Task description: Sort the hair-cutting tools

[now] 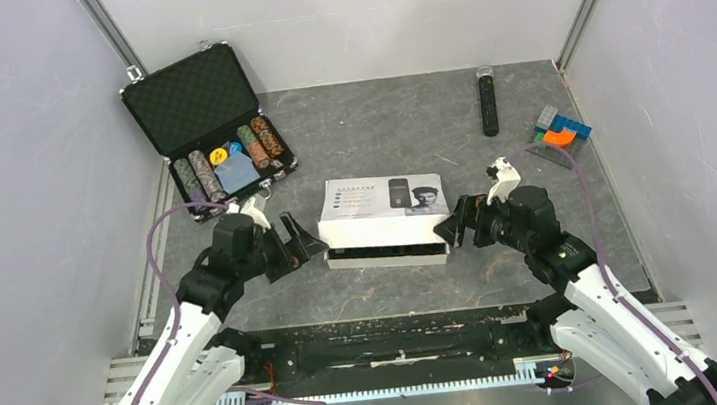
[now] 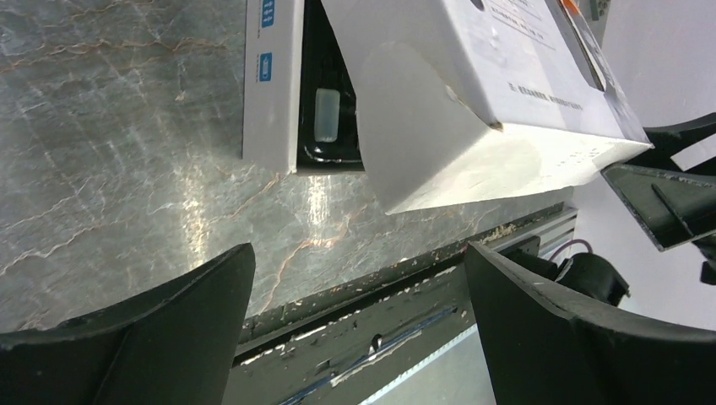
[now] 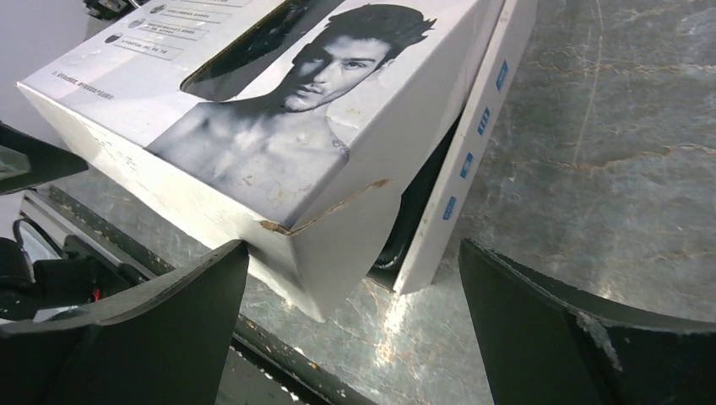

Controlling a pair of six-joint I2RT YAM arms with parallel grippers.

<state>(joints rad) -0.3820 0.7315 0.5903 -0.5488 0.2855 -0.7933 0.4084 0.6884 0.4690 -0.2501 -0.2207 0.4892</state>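
From above, a white box [image 1: 384, 200] lies mid-counter [image 1: 376, 120], its lid raised off the base [image 1: 385, 257] along the near side. The left gripper [image 1: 299, 246] sits just beside the box's left end and the right gripper [image 1: 455, 228] just beside its right end. Both are spread and hold nothing. At the back left an open case [image 1: 199, 109] holds stacked chips [image 1: 229, 156]. A black stick [image 1: 489, 103] lies at the back right, with coloured blocks [image 1: 560, 131] near it. The hair-cutting tools aren't in plain sight anywhere, and the lid hides most of what is in the box.

From the left wrist, the left gripper [image 2: 359, 253] gapes wide over bare counter [image 2: 127, 152]. The lid [image 2: 473, 76] tilts up from the base [image 2: 270, 84]. In the gap a black tray [image 2: 317, 51] shows, with a pale translucent piece [image 2: 325, 114] in it that I can't identify.

From the right wrist, the right gripper [image 3: 353, 249] is wide apart too. The lid's [image 3: 253, 126] torn corner lies between its fingers, clear of both. The base [image 3: 473, 160] slants away beneath the lid, and its inside is too dark to read.
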